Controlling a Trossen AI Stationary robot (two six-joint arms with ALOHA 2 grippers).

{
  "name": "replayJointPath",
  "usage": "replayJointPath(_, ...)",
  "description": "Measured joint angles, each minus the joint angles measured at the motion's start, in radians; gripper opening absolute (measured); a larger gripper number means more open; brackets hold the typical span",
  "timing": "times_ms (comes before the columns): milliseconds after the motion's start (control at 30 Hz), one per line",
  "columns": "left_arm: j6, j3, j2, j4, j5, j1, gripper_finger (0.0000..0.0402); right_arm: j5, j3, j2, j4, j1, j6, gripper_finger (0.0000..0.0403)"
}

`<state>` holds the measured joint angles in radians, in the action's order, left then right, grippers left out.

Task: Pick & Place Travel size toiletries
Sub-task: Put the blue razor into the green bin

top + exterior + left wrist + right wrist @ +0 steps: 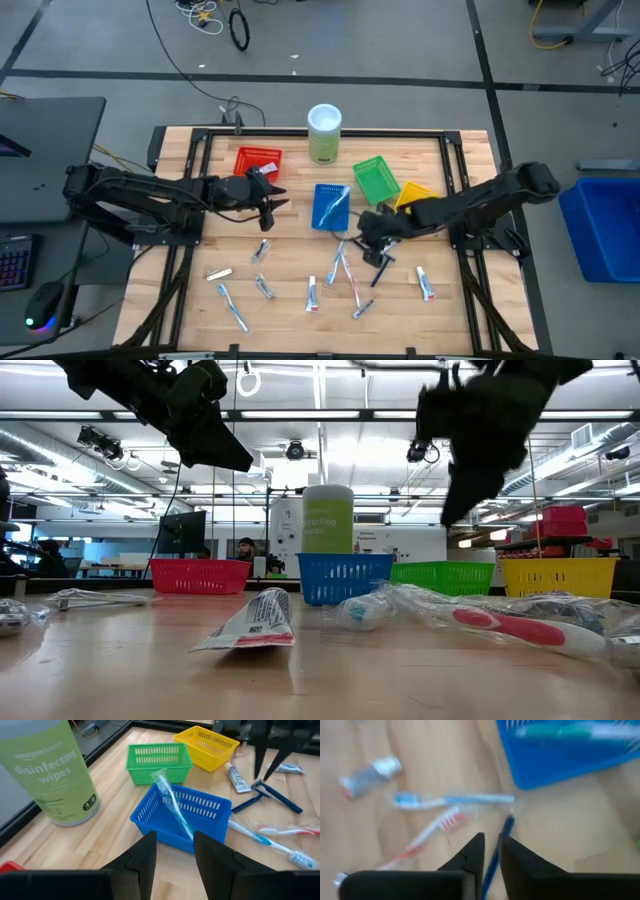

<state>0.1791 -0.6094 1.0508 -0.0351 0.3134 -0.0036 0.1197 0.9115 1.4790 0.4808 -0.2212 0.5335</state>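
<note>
Small toiletries lie flat across the near half of the table: white tubes (313, 293) (425, 283), toothbrushes (346, 266), a dark blue razor (380, 270) and a silvery sachet (219, 273). One wrapped toothbrush (172, 807) leans in the blue basket (331, 205) with its top end over the rim. My left gripper (175, 855) hangs open just left of that basket and holds nothing. My right gripper (372, 236) hovers above the razors (265, 795) and toothbrushes (452, 800). Its fingers are a narrow gap apart, and a razor handle (496, 855) shows through the gap.
Red (258, 160), green (376, 178) and yellow (413, 192) baskets stand along the far half of the table. The pale-green wipes canister (324, 133) stands at the far edge. A dark frame rims the table. More wrapped items lie near left (233, 307).
</note>
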Motion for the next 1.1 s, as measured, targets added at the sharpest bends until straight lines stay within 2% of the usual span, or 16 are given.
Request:
replayJointPath(300,0.000,0.000,0.000,-0.001,-0.002,0.000,0.0139,-0.023,0.000,0.239,-0.024,-0.019,0.008,0.0158)
replayJointPath(467,0.000,0.000,0.000,-0.005,-0.002,0.000,0.0139,-0.007,0.005,0.284,-0.035,-0.021,0.006,0.0177)
replayJointPath(567,0.000,0.000,0.000,-0.005,-0.002,0.000,0.0139,0.009,0.004,0.287,-0.034,-0.024,-0.013,0.0162)
replayJointPath(833,-0.002,0.000,0.000,-0.005,-0.002,0.000,0.0139,0.013,0.002,0.289,-0.028,-0.014,0.011,0.0072)
replayJointPath(1100,-0.003,0.000,0.000,-0.005,-0.003,0.000,0.0139,0.002,-0.001,0.267,-0.032,-0.008,0.005,0.0037)
